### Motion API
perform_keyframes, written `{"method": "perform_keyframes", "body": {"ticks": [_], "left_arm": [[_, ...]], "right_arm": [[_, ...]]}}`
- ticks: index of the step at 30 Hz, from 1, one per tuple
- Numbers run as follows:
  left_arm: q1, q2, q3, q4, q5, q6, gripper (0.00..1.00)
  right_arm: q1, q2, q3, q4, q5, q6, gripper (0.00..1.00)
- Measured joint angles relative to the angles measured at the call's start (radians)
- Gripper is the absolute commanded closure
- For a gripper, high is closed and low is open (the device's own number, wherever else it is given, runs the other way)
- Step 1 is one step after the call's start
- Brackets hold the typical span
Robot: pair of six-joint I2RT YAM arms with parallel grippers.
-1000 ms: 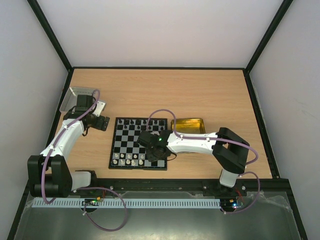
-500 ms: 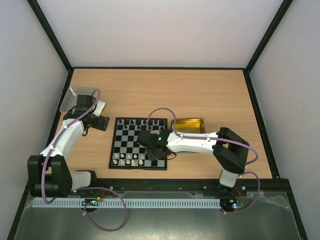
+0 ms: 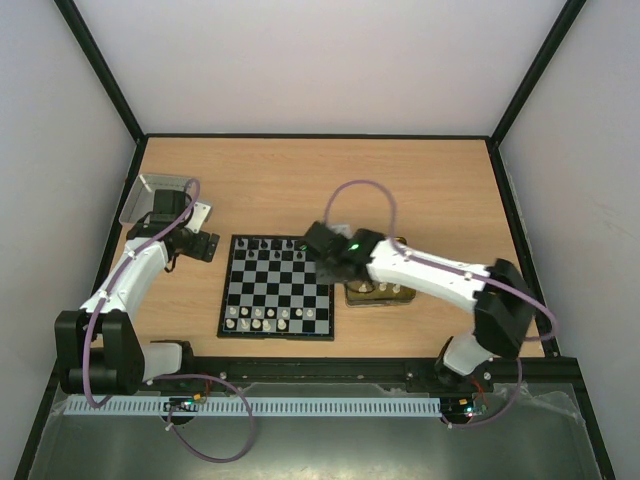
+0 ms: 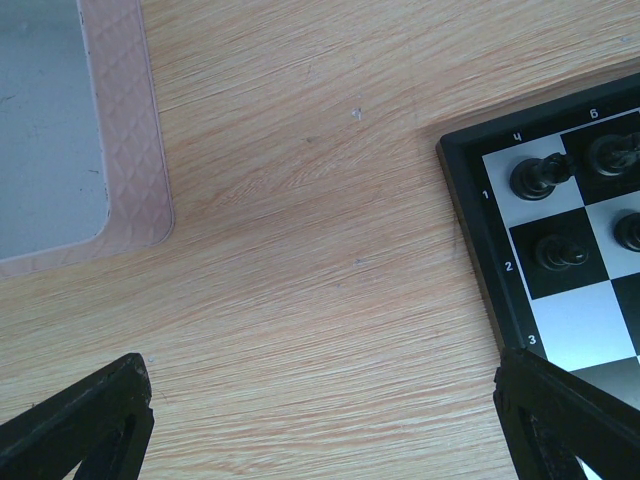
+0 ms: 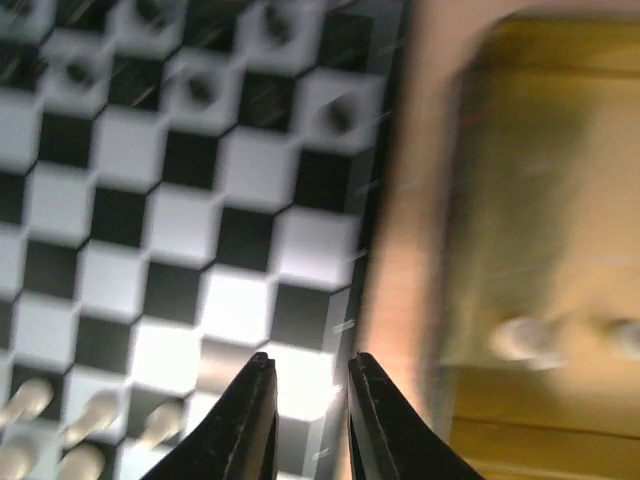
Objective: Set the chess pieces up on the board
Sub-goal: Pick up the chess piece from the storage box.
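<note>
The board [image 3: 275, 290] lies mid-table, with black chess pieces [image 3: 265, 243] along its far edge and white ones [image 3: 262, 320] along its near edge. My right gripper [image 3: 322, 262] hovers over the board's right edge. In the blurred right wrist view its jaws [image 5: 312, 375] stand narrowly open with nothing between them, above the board [image 5: 230, 230] beside the gold tray [image 5: 540, 250]. My left gripper [image 3: 205, 245] rests left of the board. Its fingers [image 4: 80, 425] stand wide open over bare wood, near the board corner [image 4: 470, 190] and black pieces [image 4: 535, 178].
The gold tray [image 3: 380, 295] right of the board holds cream pieces [image 5: 515, 340] and is partly under my right arm. A silver-grey lid [image 3: 155, 195] sits at the far left, its corner [image 4: 50, 120] showing in the left wrist view. Black frame walls border the table.
My right arm has swung from the board's near right squares up and right toward the tray, uncovering white pieces there. Its jaws have parted slightly. The left arm has not moved.
</note>
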State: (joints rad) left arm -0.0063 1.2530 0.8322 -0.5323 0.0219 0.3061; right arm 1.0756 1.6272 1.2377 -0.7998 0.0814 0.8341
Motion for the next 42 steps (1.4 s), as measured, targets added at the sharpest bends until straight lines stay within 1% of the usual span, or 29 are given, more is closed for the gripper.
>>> {"method": "perform_keyframes", "body": {"ticks": [3, 7, 12, 17, 31, 42], "left_arm": [[0.000, 0.000, 0.000, 0.000, 0.000, 0.000, 0.06], [0.000, 0.000, 0.000, 0.000, 0.000, 0.000, 0.07], [0.000, 0.000, 0.001, 0.000, 0.000, 0.000, 0.07], [0.000, 0.000, 0.001, -0.001, 0.000, 0.001, 0.06], [0.000, 0.002, 0.001, 0.000, 0.000, 0.001, 0.07], [0.000, 0.002, 0.001, 0.000, 0.000, 0.001, 0.07]], "right_arm": [[-0.148, -0.121, -0.086, 0.008, 0.019, -0.003, 0.81], [-0.317, -0.208, -0.213, 0.017, 0.032, -0.011, 0.80], [-0.431, -0.213, -0.341, 0.057, 0.019, -0.030, 0.81], [-0.512, -0.213, -0.397, 0.098, 0.002, -0.051, 0.81], [-0.571, -0.213, -0.439, 0.167, -0.021, -0.089, 0.81], [-0.585, -0.206, -0.483, 0.211, -0.050, -0.095, 0.81]]}}
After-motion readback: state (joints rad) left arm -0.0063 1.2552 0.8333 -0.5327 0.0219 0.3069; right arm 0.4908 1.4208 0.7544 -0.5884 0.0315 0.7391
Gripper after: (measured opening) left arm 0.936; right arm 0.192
